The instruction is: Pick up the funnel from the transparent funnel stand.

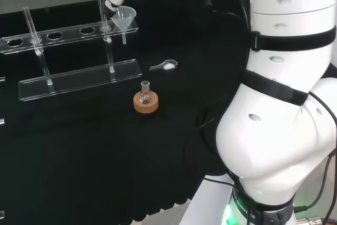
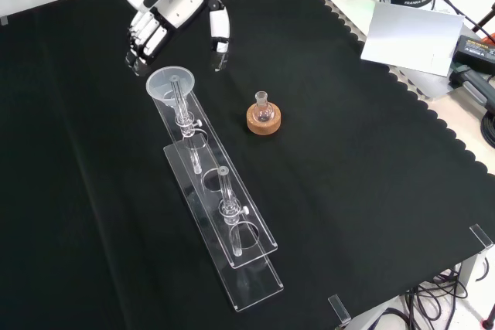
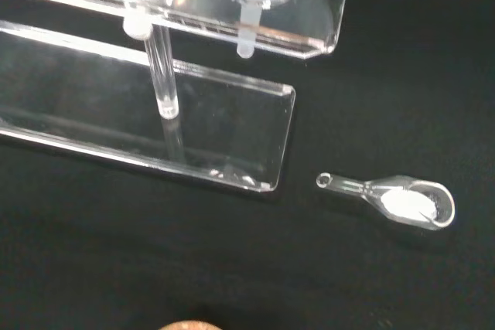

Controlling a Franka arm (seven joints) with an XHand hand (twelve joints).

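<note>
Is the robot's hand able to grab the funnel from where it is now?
Probably yes. The hand hangs just beyond the funnel, fingers open, and nothing stands between them. The funnel sits in the end hole of the clear stand, with its wide top free.

In the front view the robot hand (image 2: 166, 5) reaches in from the top, palm down, fingers (image 2: 143, 44) loosely spread apart from the thumb (image 2: 220, 36), holding nothing.

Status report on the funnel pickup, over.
Robot hand open, poised just beyond funnel. Funnel seated in end hole of stand, not gripped. Nothing blocking.
</note>
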